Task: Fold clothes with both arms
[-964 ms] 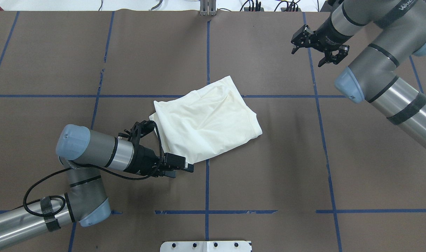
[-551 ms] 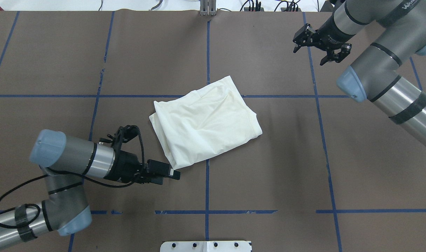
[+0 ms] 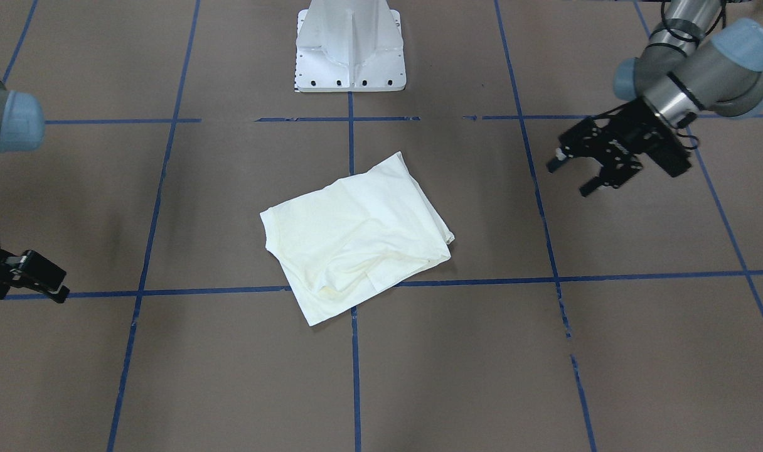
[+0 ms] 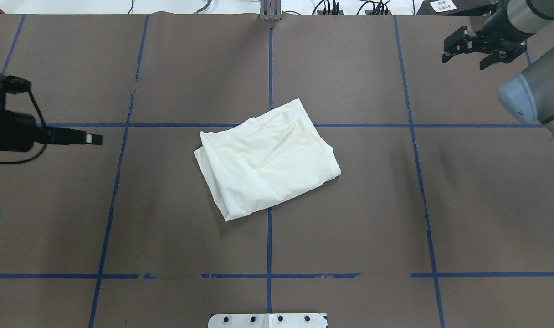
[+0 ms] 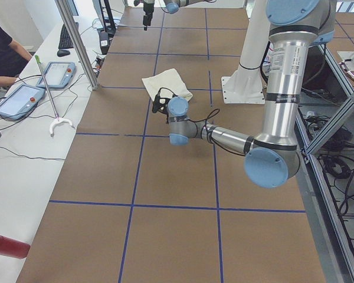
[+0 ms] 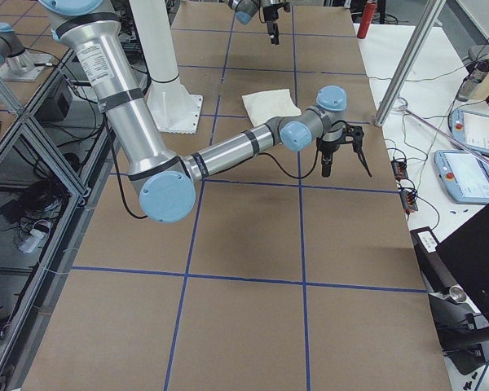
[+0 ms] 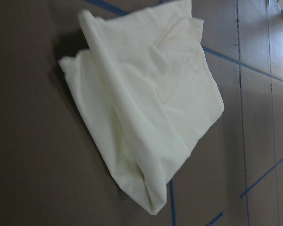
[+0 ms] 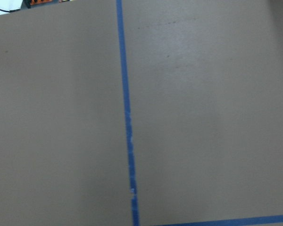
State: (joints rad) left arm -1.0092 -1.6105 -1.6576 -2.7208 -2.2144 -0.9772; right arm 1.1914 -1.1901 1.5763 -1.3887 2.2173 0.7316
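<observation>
**Overhead exterior view: folded cream-white T-shirt (image 4: 268, 159) rests at centre, both pincers clear of it**

Plain side up, the shirt lies in the middle of the brown table with blue tape lines (image 4: 350, 228). Its long axis slants from the robot's near left to its far right. The black two-finger left gripper (image 3: 570, 177), fingers spread and empty, hangs well apart at the table's left edge and is aimed toward the shirt. The black two-finger right gripper (image 4: 464, 61), likewise spread and empty, hovers over the far right corner, below its bent grey arm (image 4: 536, 98).
</observation>
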